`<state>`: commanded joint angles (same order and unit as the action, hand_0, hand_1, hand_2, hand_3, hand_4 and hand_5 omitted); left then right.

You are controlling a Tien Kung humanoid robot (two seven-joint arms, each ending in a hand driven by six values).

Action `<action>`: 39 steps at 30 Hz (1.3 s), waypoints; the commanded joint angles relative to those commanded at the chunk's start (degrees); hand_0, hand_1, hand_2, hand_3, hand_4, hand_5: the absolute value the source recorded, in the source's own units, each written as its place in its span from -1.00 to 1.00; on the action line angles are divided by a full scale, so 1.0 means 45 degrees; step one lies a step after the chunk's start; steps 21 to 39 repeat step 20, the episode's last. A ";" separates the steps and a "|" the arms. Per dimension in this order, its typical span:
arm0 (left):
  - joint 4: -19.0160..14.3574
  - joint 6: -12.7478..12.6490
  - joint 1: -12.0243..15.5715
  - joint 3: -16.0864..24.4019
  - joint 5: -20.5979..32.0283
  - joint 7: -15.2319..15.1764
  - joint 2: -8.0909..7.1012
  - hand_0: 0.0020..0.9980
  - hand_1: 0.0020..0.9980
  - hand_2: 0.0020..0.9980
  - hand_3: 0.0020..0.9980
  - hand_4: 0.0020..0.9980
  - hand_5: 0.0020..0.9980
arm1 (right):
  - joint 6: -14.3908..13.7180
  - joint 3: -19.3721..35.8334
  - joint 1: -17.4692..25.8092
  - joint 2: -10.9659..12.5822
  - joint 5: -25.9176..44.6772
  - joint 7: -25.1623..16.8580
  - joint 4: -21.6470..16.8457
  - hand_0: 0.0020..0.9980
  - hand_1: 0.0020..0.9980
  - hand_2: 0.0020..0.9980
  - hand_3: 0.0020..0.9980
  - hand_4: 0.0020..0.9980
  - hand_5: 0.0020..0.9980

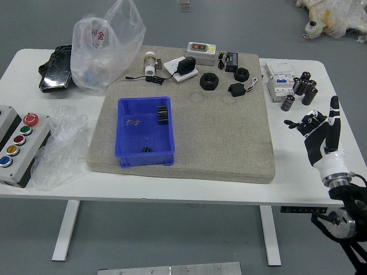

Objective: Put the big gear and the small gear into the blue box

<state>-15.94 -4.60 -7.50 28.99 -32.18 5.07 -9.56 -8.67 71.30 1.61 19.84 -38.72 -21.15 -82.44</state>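
We log the white table (114,187) first, the largest item in view. On it lies the grey mat (221,143). The clear bag (109,48) stands at the far left, touching the mat's corner. Our box (132,102), blue and open-topped, sits upright on the mat's left half; both gears lie inside it.

The right hand (324,137) is above the table's right side, well apart from the box, its arm entering from the lower right. Its fingers are loosely apart, one pointing up and others bent leftward, and we see nothing held.

At the left edge we record the button box (26,143), with the crumpled bag (63,152) beside it. The black pouch (56,69) lies near the clear bag. On the right we find the white carton (281,80), with the dark cylinders (309,91) just beside it.

Along the mat's far side we note the grey device (200,52), the white fitting (150,63), the black plug (186,65) and two black rings (209,81).

Smallest come the gears. The big gear (163,114), dark and ribbed, is against the box's right wall, toward the far corner. The lower dark piece, near the box's near wall, is probably the small gear (147,149); it shows too small for us to be certain.
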 joint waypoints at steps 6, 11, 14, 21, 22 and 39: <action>-0.0001 0.0022 -0.0003 0.0111 -0.0172 0.0057 0.0013 0.31 0.01 0.05 0.35 0.34 -0.39 | -0.0031 0.0198 0.0179 -0.0062 -0.0348 0.0112 -0.0104 -0.36 -0.54 -0.57 -0.46 1.00 1.00; -0.0008 0.0044 -0.0005 0.0282 -0.0379 0.0152 0.0052 0.31 0.02 0.06 0.35 0.34 -0.39 | -0.0243 0.0299 0.0077 -0.0091 -0.0898 0.0242 -0.0191 -0.64 -0.57 -0.54 -0.47 1.00 1.00; -0.0013 0.0044 -0.0028 0.0299 -0.0395 0.0159 0.0033 0.31 0.01 0.06 0.35 0.34 -0.39 | -0.0333 0.0314 -0.0026 -0.0123 -0.1032 0.0261 -0.0198 -0.65 -0.50 -0.49 -0.40 1.00 1.00; -0.0018 0.0038 -0.0075 0.0267 -0.0359 0.0137 -0.0031 0.31 0.01 0.06 0.35 0.34 -0.39 | 0.0273 0.0246 -0.0307 -0.0234 0.0041 -0.0065 0.0011 -0.65 -0.50 -0.49 -0.40 1.00 1.00; -0.0018 0.0038 -0.0075 0.0267 -0.0359 0.0137 -0.0031 0.31 0.01 0.06 0.35 0.34 -0.39 | 0.0273 0.0246 -0.0307 -0.0234 0.0041 -0.0065 0.0011 -0.65 -0.50 -0.49 -0.40 1.00 1.00; -0.0018 0.0038 -0.0075 0.0267 -0.0359 0.0137 -0.0031 0.31 0.01 0.06 0.35 0.34 -0.39 | 0.0273 0.0246 -0.0307 -0.0234 0.0041 -0.0065 0.0011 -0.65 -0.50 -0.49 -0.40 1.00 1.00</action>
